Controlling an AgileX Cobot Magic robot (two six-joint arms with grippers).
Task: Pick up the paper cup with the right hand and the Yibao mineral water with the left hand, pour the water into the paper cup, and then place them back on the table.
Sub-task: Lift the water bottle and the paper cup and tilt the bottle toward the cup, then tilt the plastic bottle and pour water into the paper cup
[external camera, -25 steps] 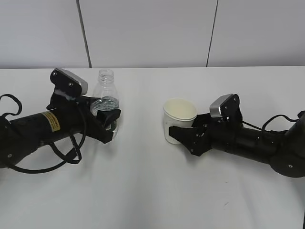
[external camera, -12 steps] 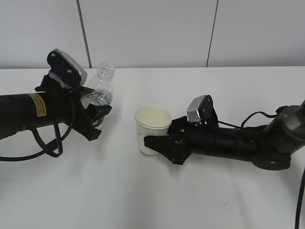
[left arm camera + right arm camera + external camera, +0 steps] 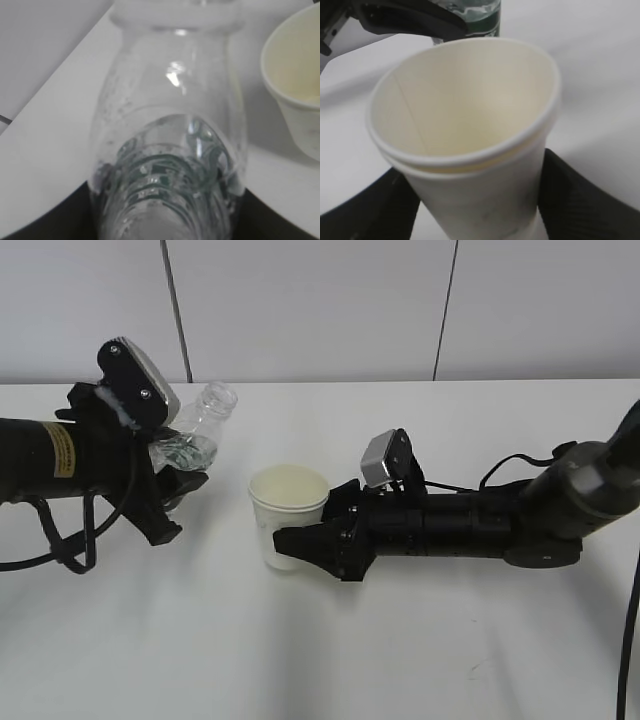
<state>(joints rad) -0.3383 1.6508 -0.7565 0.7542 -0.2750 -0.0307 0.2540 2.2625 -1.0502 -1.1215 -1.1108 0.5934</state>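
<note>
- Now the left hand [image 3: 172, 502] grips the water bottle [image 3: 196, 432] around its lower body, fingers pressed against both sides of it.
- The bottle is lifted off the counter [image 3: 320, 640] and tilts, its open neck pointing up and to the right, toward the cup.
- Through the left wrist view the bottle [image 3: 170, 150] fills the middle of the picture, clear with a greenish tint and water pooled in its lower part; dark fingers [image 3: 45, 220] sit at either side of its base.
- The right hand [image 3: 305, 545] clasps the paper cup [image 3: 285, 515], one finger on each side of the cup wall, below the rim.
- The cup stands upright, mouth open upward, near the middle of the counter; whether its base touches the surface cannot be told.
- From the right wrist view the cup [image 3: 465, 140] is cream-white inside and dry, with black fingers [image 3: 585, 200] flanking its lower wall.
- The bottle's mouth is near the cup rim, up and to the left of it, but apart from it.
- A pale panelled wall [image 3: 320, 310] rises behind the counter.
</note>
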